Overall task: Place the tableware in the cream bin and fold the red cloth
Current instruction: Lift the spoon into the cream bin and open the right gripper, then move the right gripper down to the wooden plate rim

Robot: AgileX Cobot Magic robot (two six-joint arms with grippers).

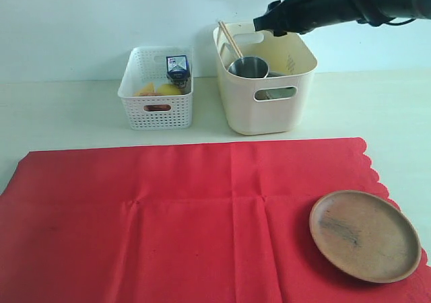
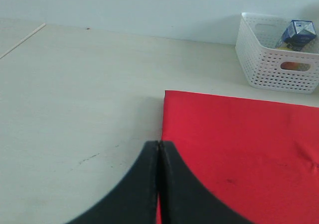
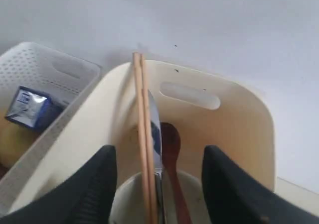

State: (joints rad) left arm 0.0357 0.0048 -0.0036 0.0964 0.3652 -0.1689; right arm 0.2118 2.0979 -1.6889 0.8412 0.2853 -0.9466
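Observation:
The red cloth lies spread flat on the table, scalloped edge to the right. A brown plate rests on its front right corner. The cream bin stands behind the cloth and holds a steel cup and two chopsticks. My right gripper hovers over the bin's rim. In the right wrist view this gripper is open above the chopsticks, knife, dark spoon and white bowl, holding nothing. My left gripper is shut and empty over the cloth's left edge.
A white perforated basket stands left of the bin with a blue-white milk carton and a lemon inside. The same basket shows far off in the left wrist view. Bare table lies left of the cloth. A wall rises behind the bins.

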